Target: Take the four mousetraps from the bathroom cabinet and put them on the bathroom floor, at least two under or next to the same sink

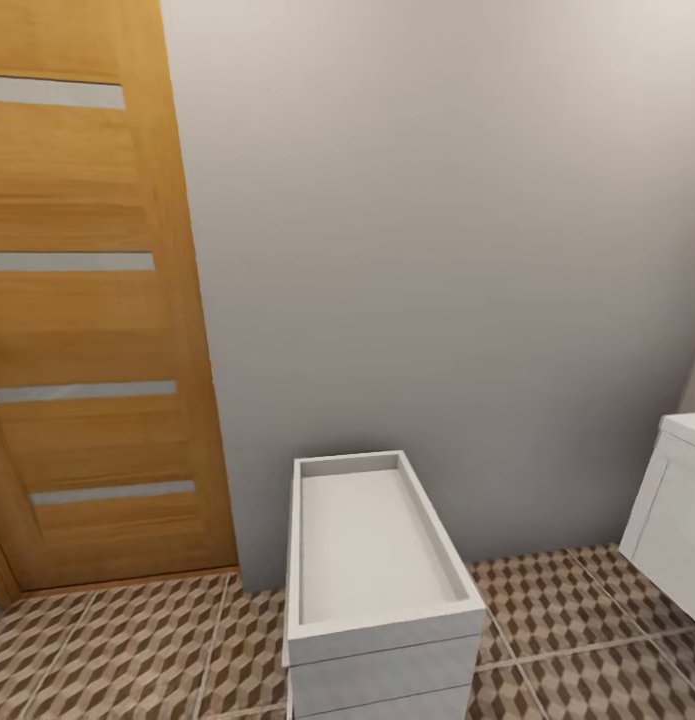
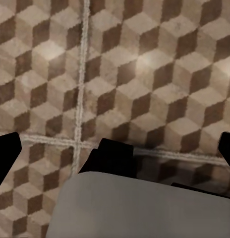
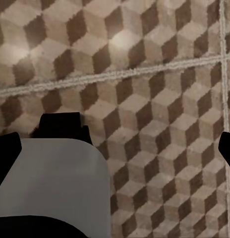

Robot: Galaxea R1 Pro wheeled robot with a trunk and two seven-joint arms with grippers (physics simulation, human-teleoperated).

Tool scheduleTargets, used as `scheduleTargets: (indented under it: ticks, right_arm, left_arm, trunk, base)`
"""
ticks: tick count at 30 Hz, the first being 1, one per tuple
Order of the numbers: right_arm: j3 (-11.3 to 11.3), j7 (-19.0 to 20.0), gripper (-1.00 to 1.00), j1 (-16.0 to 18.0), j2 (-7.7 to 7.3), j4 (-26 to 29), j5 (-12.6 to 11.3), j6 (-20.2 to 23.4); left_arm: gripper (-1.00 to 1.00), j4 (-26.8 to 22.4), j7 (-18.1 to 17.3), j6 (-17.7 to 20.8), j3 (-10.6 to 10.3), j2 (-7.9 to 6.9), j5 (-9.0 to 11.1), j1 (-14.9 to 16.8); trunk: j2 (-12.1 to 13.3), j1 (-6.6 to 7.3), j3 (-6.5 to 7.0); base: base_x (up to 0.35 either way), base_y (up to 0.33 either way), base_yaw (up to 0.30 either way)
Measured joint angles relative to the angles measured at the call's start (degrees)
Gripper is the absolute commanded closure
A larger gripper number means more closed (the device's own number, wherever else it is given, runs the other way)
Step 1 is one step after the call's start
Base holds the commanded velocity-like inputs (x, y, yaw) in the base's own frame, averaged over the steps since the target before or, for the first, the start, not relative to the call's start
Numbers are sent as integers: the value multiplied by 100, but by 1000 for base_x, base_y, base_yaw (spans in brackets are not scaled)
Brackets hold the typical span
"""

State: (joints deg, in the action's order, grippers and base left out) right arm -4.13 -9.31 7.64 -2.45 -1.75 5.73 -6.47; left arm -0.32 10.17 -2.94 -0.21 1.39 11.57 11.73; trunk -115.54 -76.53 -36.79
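- Left pincer [image 2: 115, 148]: its dark fingertips sit wide apart at the frame edges, so it is spread and empty, pointing down at the cube-patterned bathroom floor [image 2: 144, 74].
- Right pincer [image 3: 115, 144]: likewise spread, nothing between the tips, over the same tiles.
- A white open-topped cabinet stands straight ahead against the grey wall [image 1: 437, 250]; a white basin unit [image 1: 677, 520] lies at the right, a wooden door [image 1: 87, 300] at the left.
- No mousetraps are in sight, so I cannot tell which arm is nearer; the robot probably must turn first.
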Motion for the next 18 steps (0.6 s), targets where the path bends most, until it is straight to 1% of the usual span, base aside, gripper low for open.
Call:
scheduleTargets:
  ticks: [4,18]
  right_arm:
    - [0,0,-100,-2,3,1,2,-3]
    - [8,0,-100,-3,14,2,29,-6]
  left_arm:
    - [-100,0,0,0,0,0,0,0]
    - [-100,0,0,0,0,0,-2,0]
  trunk:
    - [0,0,0]
    - [0,0,0]
  base:
    - [0,0,234]
    - [0,0,270]
